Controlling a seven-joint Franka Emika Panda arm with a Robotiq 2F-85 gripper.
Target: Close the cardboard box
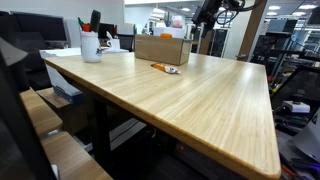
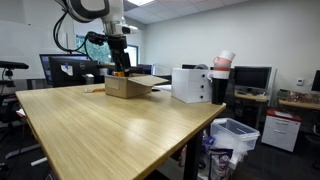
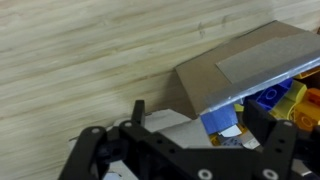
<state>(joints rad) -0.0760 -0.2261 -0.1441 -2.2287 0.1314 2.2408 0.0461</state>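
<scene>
The cardboard box [image 1: 162, 48] is brown, low and wide, and stands at the far side of the wooden table [image 1: 190, 100]. In an exterior view the cardboard box [image 2: 128, 86] has a flap spread outward. My gripper [image 2: 121, 69] hangs just above the box, open. In the wrist view one flap [image 3: 240, 62] slopes over the opening, and blue and yellow items [image 3: 272, 97] show inside. The gripper [image 3: 200, 122] stands open over the box's edge and flaps with nothing between its fingers [image 3: 138, 110].
A white cup with pens [image 1: 91, 45] stands at the table's far corner. A small orange object [image 1: 165, 68] lies in front of the box. A white case [image 2: 192, 84] and stacked cups [image 2: 222, 64] sit on the table; a bin [image 2: 236, 134] is on the floor.
</scene>
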